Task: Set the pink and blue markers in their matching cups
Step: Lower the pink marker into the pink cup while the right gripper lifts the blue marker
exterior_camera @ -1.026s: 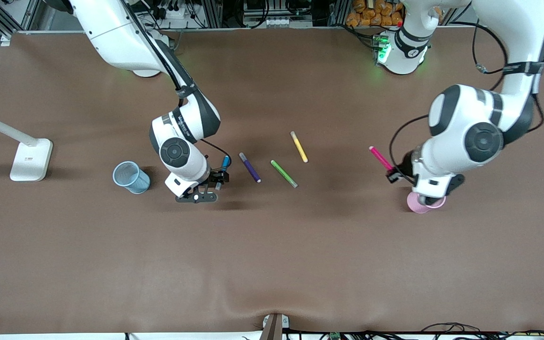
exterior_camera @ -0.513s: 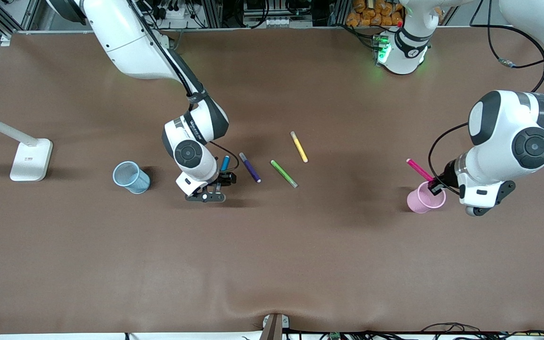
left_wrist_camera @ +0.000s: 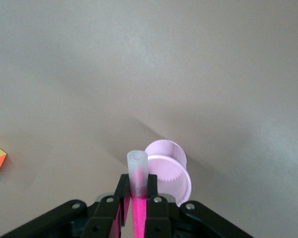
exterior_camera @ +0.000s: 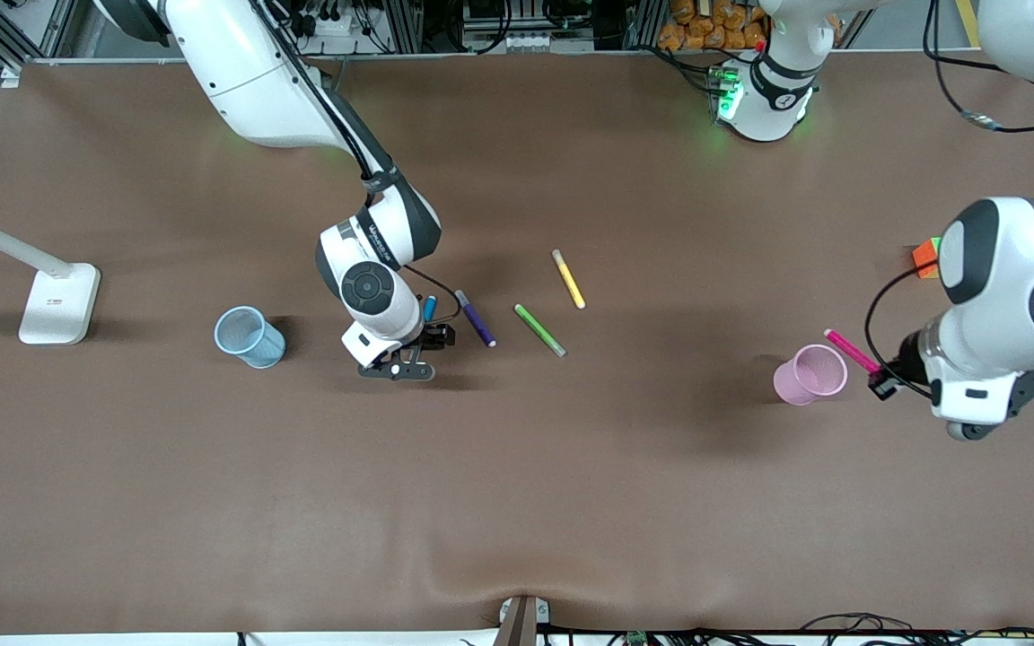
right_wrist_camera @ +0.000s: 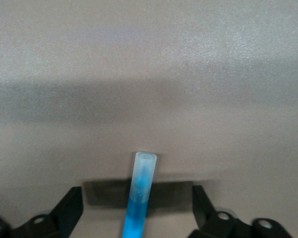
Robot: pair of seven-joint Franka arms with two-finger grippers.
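The blue marker lies on the table between the wide-open fingers of my right gripper; in the right wrist view the marker shows its pale cap end, with neither finger touching it. The blue cup stands upright toward the right arm's end. My left gripper is shut on the pink marker and holds it in the air beside the pink cup, off toward the left arm's end. In the left wrist view the marker stands between the shut fingers, with the cup just past it.
A dark purple pen, a green pen and a yellow pen lie near mid-table beside the blue marker. An orange and green cube sits near the left arm. A white lamp base stands at the right arm's end.
My left gripper carried the pink marker from over the pink cup out toward the left arm's end of the table. My right gripper shifted slightly toward the purple pen over the blue marker.
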